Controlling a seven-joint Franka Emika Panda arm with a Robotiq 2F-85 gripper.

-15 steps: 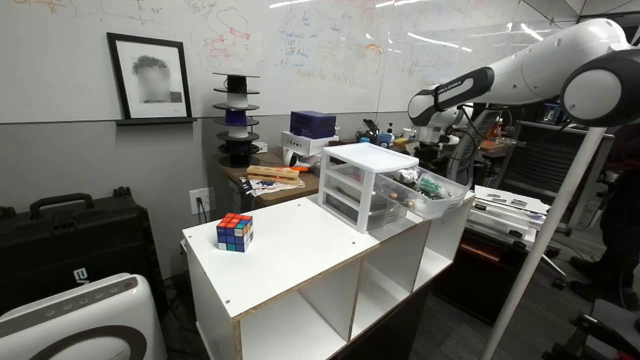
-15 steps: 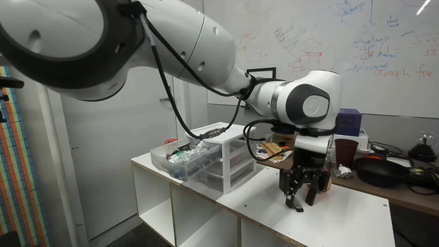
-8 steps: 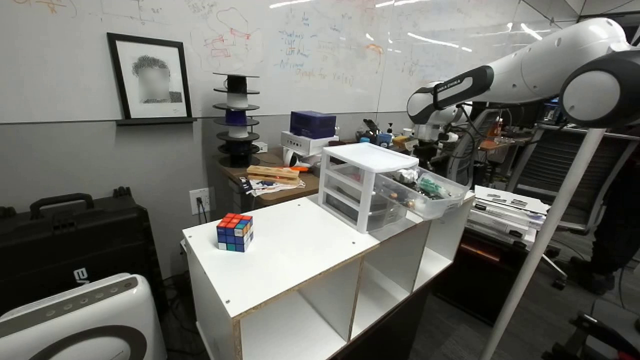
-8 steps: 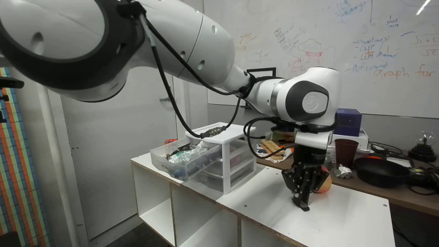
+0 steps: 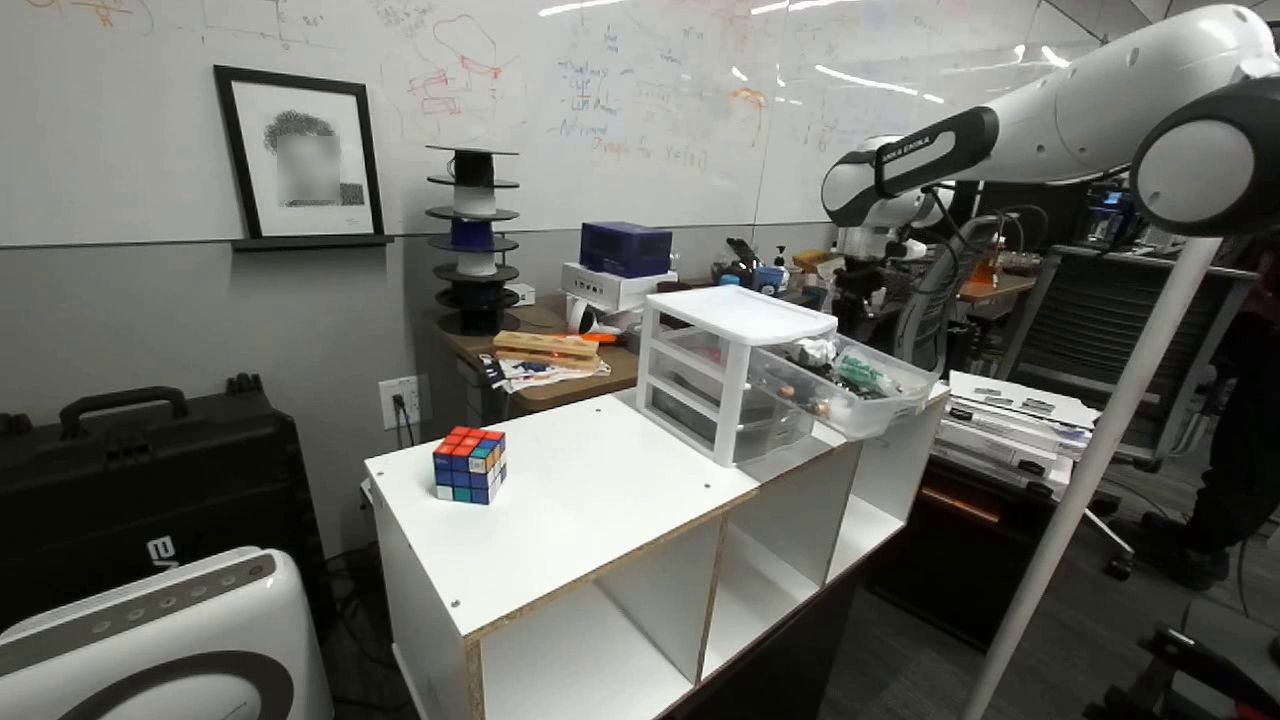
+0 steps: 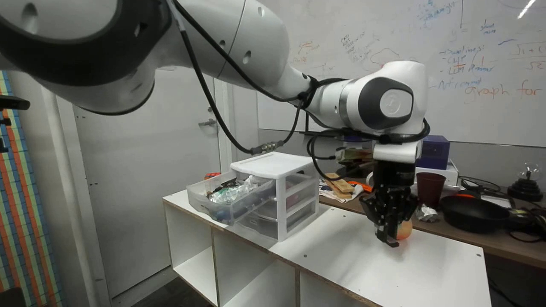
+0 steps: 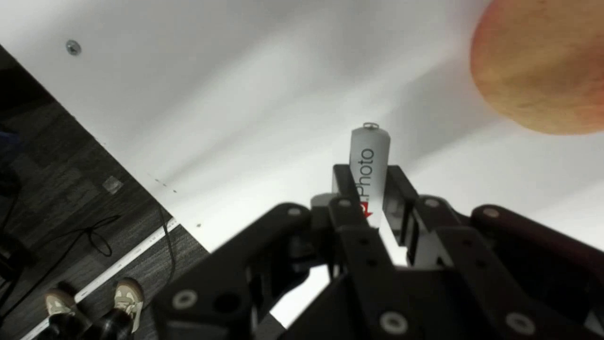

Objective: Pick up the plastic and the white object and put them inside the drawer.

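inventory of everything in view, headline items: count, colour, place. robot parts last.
cabinet: 1, white, foreground
drawer unit: 1, white, on cabinet
drawer: 1 pulled out, translucent, topmost
plastic: count unclear, clear, in drawer
white object: 1, white, gripped
puzzle cube: 1, multicoloured, on cabinet
round object: 1, orange-yellow, on cabinet
spool stack: 1, mostly black, on desk
boxes: 2, purple over white, on desk
cup: 1, dark red, on desk
pan: 1, black, on desk
case: 1, black, near cabinet
appliance: 1, white, near case
framed picture: 1, black, on ledge
arm: 1, white, over cabinet
pincer: 1, black, shut on white object
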